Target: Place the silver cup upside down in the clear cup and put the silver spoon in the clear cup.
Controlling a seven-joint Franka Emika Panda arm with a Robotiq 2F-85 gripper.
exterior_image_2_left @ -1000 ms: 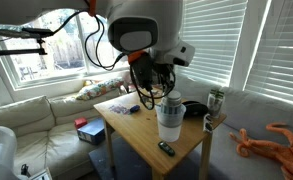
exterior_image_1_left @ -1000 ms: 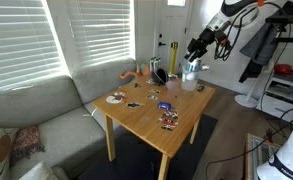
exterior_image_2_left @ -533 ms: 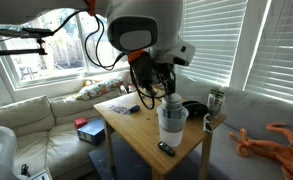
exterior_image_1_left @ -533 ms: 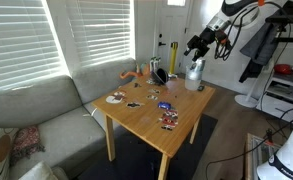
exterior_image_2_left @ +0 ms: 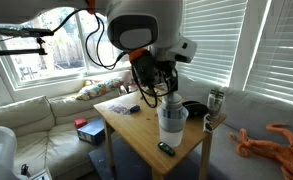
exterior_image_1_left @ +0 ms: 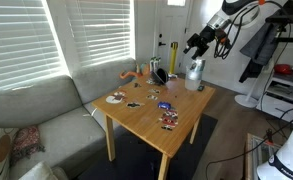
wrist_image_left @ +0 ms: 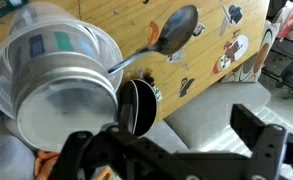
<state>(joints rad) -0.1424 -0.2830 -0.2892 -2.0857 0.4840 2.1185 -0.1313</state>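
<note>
The silver cup sits upside down inside the clear cup, its flat base facing up; it shows in both exterior views, poking out of the clear cup. The silver spoon stands in the clear cup, bowl sticking out over the rim. My gripper hangs open just above and beside the cups, with nothing between its fingers.
A black round dish leans next to the clear cup. Stickers and small items are scattered over the table. A tall yellow stick and an orange toy stand at the far edge. A sofa runs along the table.
The gripper opened and let go of the silver cup, which settled lower into the clear cup. The gripper has lifted slightly away.
</note>
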